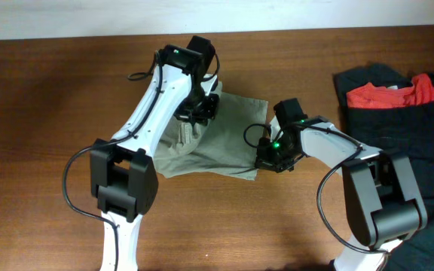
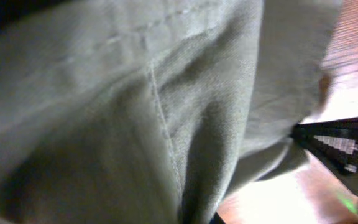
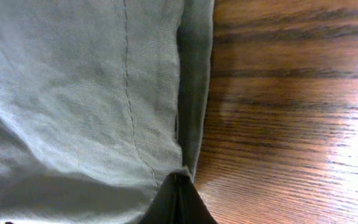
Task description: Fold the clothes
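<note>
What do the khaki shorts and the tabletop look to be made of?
The khaki shorts: woven, cotton-like cloth, matte; fine weave lines, a stitched seam and soft creases show. The tabletop: wood or wood-look laminate, brown, semi-gloss; dark grain streaks and a bright light reflection; which, unclear.

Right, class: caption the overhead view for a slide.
Left gripper and right gripper at khaki shorts atop wooden table; black garments, red garment aside.

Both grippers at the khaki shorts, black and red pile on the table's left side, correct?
No. The black garments and red-orange garment sit on the right side of the table, per the overhead view. The left gripper and right gripper are at the khaki shorts.
</note>
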Motion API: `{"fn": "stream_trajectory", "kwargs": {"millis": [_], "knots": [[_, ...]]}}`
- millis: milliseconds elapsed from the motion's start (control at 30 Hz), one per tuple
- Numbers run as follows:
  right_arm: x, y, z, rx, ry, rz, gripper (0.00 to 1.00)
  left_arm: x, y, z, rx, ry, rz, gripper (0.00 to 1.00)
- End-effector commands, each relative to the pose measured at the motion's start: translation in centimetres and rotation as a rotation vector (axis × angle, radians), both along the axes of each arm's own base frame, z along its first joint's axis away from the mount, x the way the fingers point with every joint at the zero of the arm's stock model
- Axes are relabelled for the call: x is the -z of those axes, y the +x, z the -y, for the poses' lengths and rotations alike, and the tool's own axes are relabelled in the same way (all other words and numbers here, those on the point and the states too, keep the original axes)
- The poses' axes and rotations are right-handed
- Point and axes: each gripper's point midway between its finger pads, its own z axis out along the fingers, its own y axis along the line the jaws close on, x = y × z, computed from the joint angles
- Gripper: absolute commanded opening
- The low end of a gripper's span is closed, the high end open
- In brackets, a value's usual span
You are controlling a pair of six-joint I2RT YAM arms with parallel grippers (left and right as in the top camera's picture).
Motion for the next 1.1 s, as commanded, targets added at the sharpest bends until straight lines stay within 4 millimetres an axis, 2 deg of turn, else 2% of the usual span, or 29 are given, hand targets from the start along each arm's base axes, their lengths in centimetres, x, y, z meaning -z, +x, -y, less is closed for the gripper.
{"fn": "stream_trajectory", "kwargs": {"millis": [0, 133, 167, 200, 267, 333, 367, 433, 500, 567, 600, 633, 667, 700, 733, 767, 867, 967, 1067], "knots": [[2.1, -1.6, 1.6, 0.03, -0.094, -0.055, 0.04, -2.1, 0.1, 3.0, 0.041, -0.141, 0.023, 0.0], [2.1, -1.6, 1.7, 0.031, -0.1, -0.055, 0.04, -2.0, -0.5, 6.2, 0.114, -0.154, 0.064, 0.01], [2.1, -1.6, 1.7, 0.031, -0.101, -0.056, 0.04, -1.9, -0.4, 6.7, 0.13, -0.129, 0.094, 0.05], [2.1, -1.7, 1.7, 0.031, -0.101, -0.059, 0.04, -1.8, -0.3, 6.9, 0.141, -0.105, 0.113, 0.14], [2.1, -1.9, 1.7, 0.031, -0.103, -0.065, 0.04, -1.4, -0.7, 7.7, 0.16, -0.099, 0.112, 0.46], [2.0, -2.3, 1.7, 0.03, -0.097, -0.085, 0.05, -1.2, -0.9, 7.8, 0.165, -0.095, 0.108, 0.63], [2.0, -2.4, 1.8, 0.034, -0.097, -0.094, 0.05, -1.2, -0.8, 7.6, 0.162, -0.088, 0.109, 0.64], [1.1, -2.9, 3.0, 0.063, -0.098, -0.135, 0.05, -1.1, -0.3, 6.0, 0.134, -0.055, 0.101, 0.68], [-1.0, -2.1, 4.9, 0.094, -0.091, -0.115, 0.06, -0.9, 0.4, 3.1, 0.098, -0.003, 0.088, 0.68], [-4.3, -0.6, 4.8, 0.009, 0.015, -0.002, 0.13, -0.7, 1.3, 0.0, 0.079, 0.053, 0.085, 0.69], [-7.2, 0.3, 3.6, -0.092, 0.127, 0.102, 0.2, -0.6, 1.7, -1.8, 0.065, 0.08, 0.08, 0.71], [-8.6, 0.5, 2.9, -0.122, 0.171, 0.137, 0.3, -0.6, 2.1, -3.3, 0.048, 0.083, 0.069, 0.72], [-9.6, 0.6, 2.2, -0.136, 0.196, 0.16, 0.44, -0.5, 2.4, -4.6, 0.02, 0.086, 0.061, 0.72], [-9.6, 0.7, 1.8, -0.124, 0.193, 0.156, 0.54, -0.4, 2.7, -5.5, -0.001, 0.086, 0.057, 0.72], [-9.0, 1.1, 1.8, -0.087, 0.157, 0.142, 0.57, -0.3, 3.0, -6.2, -0.021, 0.074, 0.048, 0.72], [-8.2, 2.2, 2.3, -0.04, 0.094, 0.153, 0.58, 0.0, 3.1, -6.1, -0.004, 0.039, 0.038, 0.72], [-5.4, 6.2, 4.0, 0.078, -0.049, 0.225, 0.58, 1.1, 2.6, -3.7, 0.145, -0.127, 0.001, 0.72], [-3.2, 8.9, 4.5, 0.122, -0.044, 0.271, 0.58, 4.7, 1.6, -3.3, 0.181, -0.125, -0.1, 0.72], [-2.8, 10.0, 4.5, 0.127, -0.035, 0.302, 0.58, 7.3, 1.0, -3.5, 0.176, -0.112, -0.169, 0.7]]}}
